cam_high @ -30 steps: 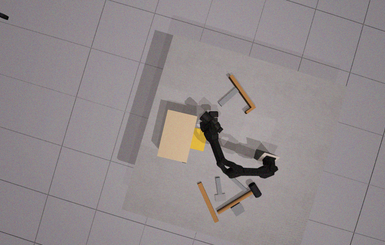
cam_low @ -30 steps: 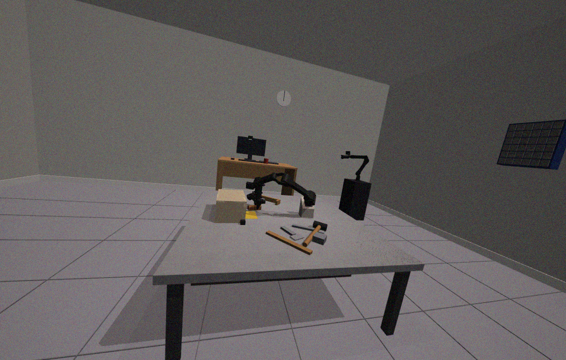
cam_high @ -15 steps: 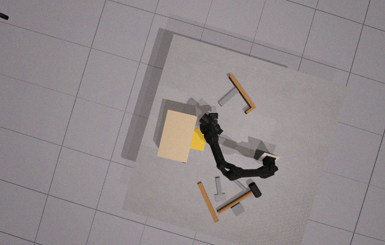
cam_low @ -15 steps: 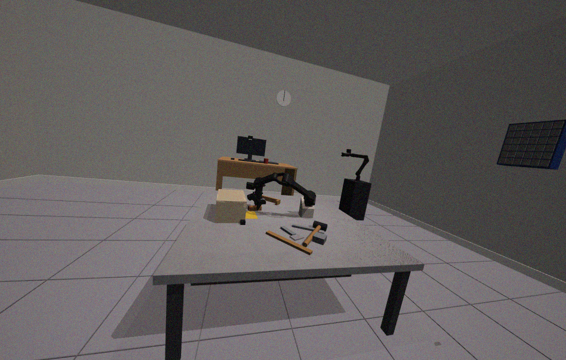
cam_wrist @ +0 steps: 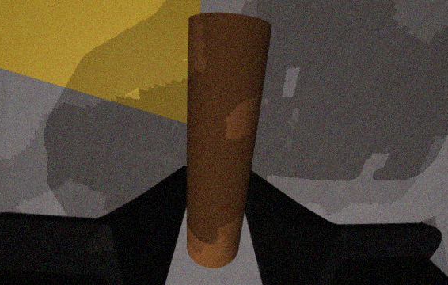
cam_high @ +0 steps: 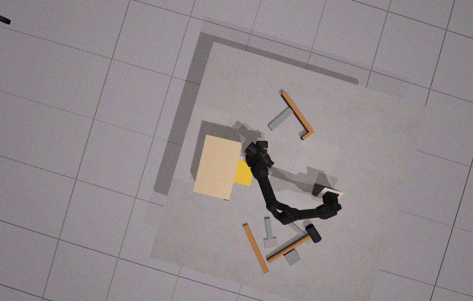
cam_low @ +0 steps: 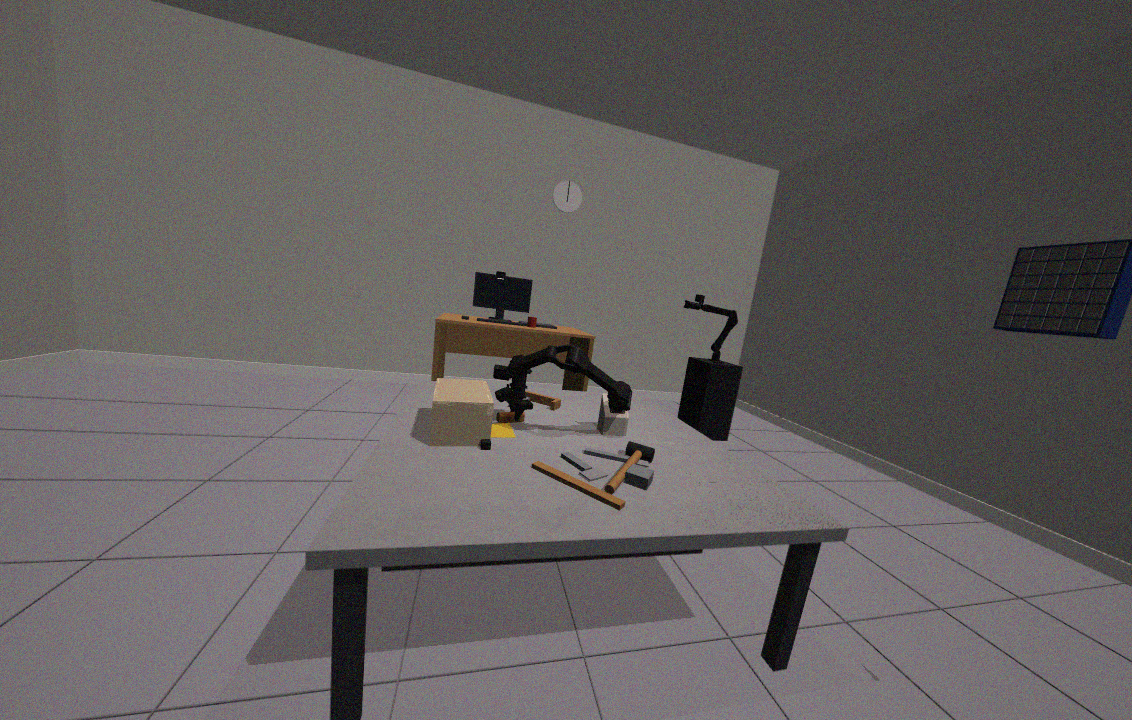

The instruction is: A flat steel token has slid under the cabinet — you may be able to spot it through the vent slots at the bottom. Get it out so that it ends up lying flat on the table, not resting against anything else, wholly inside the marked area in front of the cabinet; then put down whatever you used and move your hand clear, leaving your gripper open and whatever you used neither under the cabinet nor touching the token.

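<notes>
My gripper [cam_high: 256, 151] [cam_low: 516, 410] [cam_wrist: 216, 174] is shut on a round brown wooden handle [cam_wrist: 222, 79] [cam_low: 506, 417]. It is beside the front of the beige cabinet [cam_high: 217, 166] [cam_low: 461, 416], low over the table, at one corner of the marked area. The handle's far end and whatever it carries are not clearly visible. The yellow marked area [cam_high: 242, 174] [cam_low: 503, 431] [cam_wrist: 30, 32] lies against the cabinet's front and is partly covered by the arm and, in the wrist view, by the handle. No token can be made out; the space under the cabinet is hidden.
An angled wooden bar [cam_high: 298, 112] [cam_low: 543, 399] lies beyond the gripper. A black-headed mallet [cam_high: 313, 233] [cam_low: 639, 450], a straight wooden bar [cam_high: 255, 248] [cam_low: 577, 486] and grey pieces [cam_high: 269, 241] lie on the other side. A small black block [cam_low: 485, 444] is by the cabinet's corner.
</notes>
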`<control>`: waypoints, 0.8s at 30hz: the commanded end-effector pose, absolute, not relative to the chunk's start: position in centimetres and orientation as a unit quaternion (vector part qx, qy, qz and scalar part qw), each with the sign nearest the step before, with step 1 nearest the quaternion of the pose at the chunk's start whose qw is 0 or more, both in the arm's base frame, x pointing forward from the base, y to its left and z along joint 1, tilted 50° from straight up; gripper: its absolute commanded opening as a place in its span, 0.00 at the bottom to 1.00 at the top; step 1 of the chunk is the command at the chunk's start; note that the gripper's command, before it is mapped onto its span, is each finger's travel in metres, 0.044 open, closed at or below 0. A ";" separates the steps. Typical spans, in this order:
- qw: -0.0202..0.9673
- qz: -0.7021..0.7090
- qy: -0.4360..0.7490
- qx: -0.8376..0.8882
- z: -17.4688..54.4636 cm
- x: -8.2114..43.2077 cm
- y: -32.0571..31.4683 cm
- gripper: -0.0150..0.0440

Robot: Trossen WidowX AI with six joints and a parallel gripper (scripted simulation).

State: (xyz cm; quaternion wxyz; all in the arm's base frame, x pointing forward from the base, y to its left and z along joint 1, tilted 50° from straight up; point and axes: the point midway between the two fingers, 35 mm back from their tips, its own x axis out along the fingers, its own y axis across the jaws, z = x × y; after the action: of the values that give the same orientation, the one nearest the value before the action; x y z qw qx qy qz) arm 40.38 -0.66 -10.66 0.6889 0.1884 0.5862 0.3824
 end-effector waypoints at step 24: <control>0.688 0.387 0.583 0.193 -8.8 39.8 1.1 0.25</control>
State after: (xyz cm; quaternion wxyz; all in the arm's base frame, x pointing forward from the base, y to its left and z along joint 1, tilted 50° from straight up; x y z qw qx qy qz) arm 39.85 0.47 -9.41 0.6886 0.1891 0.5865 0.3822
